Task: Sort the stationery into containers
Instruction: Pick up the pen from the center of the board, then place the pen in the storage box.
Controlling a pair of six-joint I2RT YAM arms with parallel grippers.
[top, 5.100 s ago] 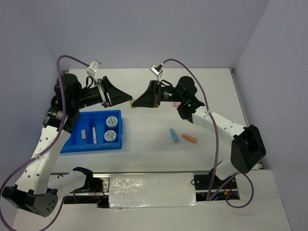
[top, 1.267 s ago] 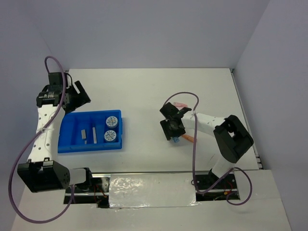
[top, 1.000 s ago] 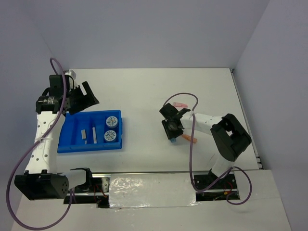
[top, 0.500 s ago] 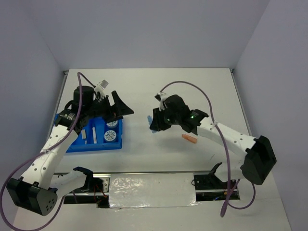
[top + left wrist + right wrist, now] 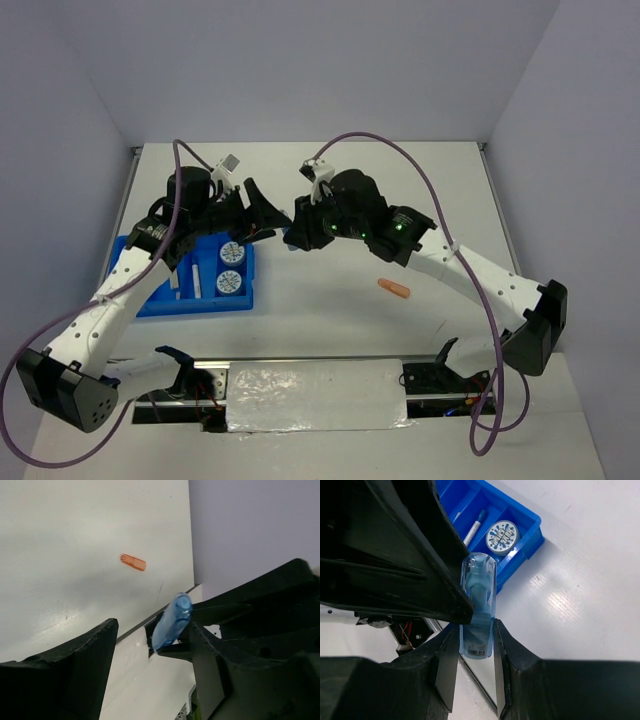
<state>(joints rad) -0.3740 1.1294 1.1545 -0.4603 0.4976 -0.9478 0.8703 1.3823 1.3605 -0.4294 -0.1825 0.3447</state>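
Observation:
My right gripper is shut on a translucent blue stick and holds it in the air at mid table, just right of the blue tray. My left gripper is open, and its jaws stand on either side of the stick, the right finger close beside it. In the tray lie two tape rolls, a white pen and a small grey block. The right wrist view also shows the tray, one roll and the pen. An orange stick lies on the table. The pink stick is hidden.
The orange stick also shows in the left wrist view, on bare white table. Purple cables arc over both arms. The table's near edge with a foil-covered strip runs between the arm bases. Walls close the back and both sides.
My right gripper has lifted the blue stick off the table and carried it left to mid table. My left arm has swung from the tray's far left toward it, jaws open.

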